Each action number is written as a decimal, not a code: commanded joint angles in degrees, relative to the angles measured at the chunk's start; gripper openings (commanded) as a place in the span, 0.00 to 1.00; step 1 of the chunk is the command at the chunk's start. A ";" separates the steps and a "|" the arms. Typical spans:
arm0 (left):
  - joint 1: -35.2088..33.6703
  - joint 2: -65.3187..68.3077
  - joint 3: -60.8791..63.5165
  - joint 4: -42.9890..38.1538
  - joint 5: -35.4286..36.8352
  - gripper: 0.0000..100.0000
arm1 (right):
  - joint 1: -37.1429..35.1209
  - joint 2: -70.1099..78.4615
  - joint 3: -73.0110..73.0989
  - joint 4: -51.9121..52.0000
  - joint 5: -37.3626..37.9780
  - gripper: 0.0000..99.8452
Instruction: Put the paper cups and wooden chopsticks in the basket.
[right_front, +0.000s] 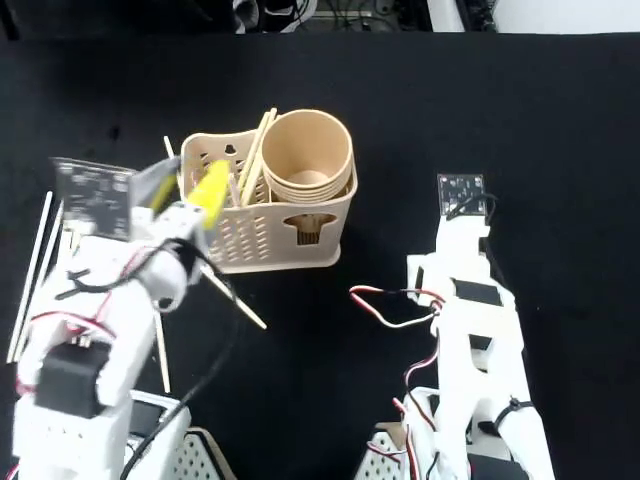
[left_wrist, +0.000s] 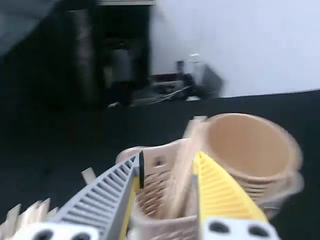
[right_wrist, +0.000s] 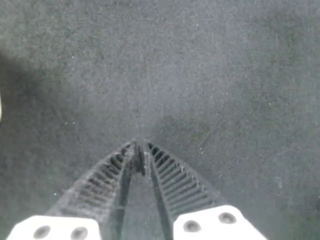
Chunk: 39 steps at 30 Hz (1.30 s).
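The task is, by my judgement, more than half done. All the paper cups (right_front: 308, 148) I can see are nested in one stack inside the basket (right_front: 250, 245). They stand in the compartment just beside the yellow finger of the left claw (left_wrist: 168, 157). I count at least three rims, but I cannot tell the exact number. At least three wooden chopsticks (right_front: 258, 150) lean in the basket, between the cups and this claw. The left claw hangs directly over the other compartment with its fingers spread. One stick rises in the gap between them, but nothing is pinched as far as I see. What is left are the loose chopsticks on the counter (right_front: 450, 120), most of them behind the left claw and along its arm. Two long ones (right_front: 28, 275) lie on the outer side of the arm, one (right_front: 238, 300) lies slanted just below the basket, and one (right_front: 161, 355) is partly under the arm. So at least four wait. The right claw (right_wrist: 137, 150) is well apart from everything, pressed together on nothing, above bare counter.
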 joint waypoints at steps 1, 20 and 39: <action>-12.88 2.20 -7.25 9.58 0.00 0.21 | -0.70 -0.04 -0.31 -0.97 -0.26 0.01; -40.84 58.37 -16.84 11.78 -30.77 0.22 | -0.70 -0.04 -0.31 -0.79 -0.26 0.01; -40.40 79.21 -16.13 2.99 -42.90 0.03 | -0.70 -0.04 -0.31 -0.79 -0.26 0.01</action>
